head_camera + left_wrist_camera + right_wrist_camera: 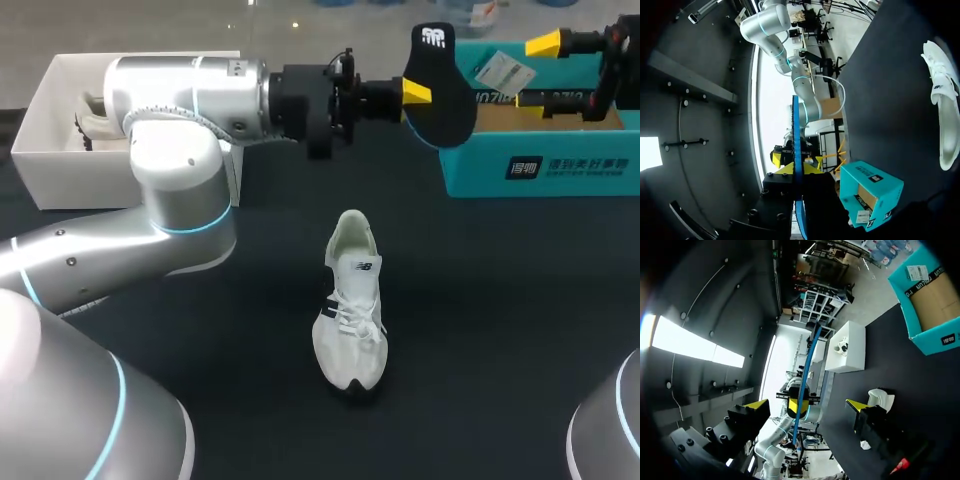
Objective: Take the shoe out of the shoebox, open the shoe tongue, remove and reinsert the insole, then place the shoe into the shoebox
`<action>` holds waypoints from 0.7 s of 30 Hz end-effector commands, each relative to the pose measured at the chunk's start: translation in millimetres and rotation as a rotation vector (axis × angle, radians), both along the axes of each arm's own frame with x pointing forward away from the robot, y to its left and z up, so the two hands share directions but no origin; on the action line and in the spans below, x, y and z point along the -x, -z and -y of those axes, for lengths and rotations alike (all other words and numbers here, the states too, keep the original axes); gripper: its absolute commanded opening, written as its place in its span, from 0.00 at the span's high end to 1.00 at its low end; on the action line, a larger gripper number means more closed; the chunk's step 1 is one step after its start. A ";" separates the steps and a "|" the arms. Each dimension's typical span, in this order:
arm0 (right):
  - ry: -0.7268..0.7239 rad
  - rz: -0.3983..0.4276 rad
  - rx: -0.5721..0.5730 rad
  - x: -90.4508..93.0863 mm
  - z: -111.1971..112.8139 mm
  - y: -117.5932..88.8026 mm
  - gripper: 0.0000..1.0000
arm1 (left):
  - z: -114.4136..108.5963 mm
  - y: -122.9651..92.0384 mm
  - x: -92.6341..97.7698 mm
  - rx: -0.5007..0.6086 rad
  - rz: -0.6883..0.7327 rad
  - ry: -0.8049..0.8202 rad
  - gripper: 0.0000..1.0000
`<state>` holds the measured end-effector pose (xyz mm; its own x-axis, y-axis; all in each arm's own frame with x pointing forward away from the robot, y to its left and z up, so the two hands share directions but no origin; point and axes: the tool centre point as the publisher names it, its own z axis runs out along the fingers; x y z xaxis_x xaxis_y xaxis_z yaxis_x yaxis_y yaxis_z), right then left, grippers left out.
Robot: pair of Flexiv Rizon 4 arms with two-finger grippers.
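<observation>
A white sneaker lies on its sole in the middle of the black table, also seen beside my left gripper and partly behind a right finger. My left gripper is shut on a black insole with a blue underside, held upright in the air just left of the teal shoebox. In the left wrist view the insole shows edge-on between the yellow tips of that gripper. My right gripper hangs open over the shoebox. Its fingers point at the insole, apart from it.
A white open box holding another pale shoe stands at the back left, seen too in the right wrist view. The teal shoebox has a brown cardboard inside with a paper tag. Bare black tabletop surrounds the sneaker.
</observation>
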<state>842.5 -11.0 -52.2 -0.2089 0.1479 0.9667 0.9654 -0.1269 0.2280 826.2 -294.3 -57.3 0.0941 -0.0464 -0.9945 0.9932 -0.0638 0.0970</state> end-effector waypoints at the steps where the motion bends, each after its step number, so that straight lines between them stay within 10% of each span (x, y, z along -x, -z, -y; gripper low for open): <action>1: -0.055 -0.044 0.026 -6.1 -0.1 5.2 0.00 | -1.8 -0.4 -0.5 -0.001 -0.002 0.009 1.00; 17: -0.055 -0.044 0.026 -6.1 -0.1 5.2 0.00 | -2.4 0.2 1.0 -0.008 -0.013 0.016 1.00; 21: -0.055 -0.044 0.026 -6.1 -0.1 5.2 0.00 | -3.8 -5.8 -5.1 -0.255 -0.411 -0.104 1.00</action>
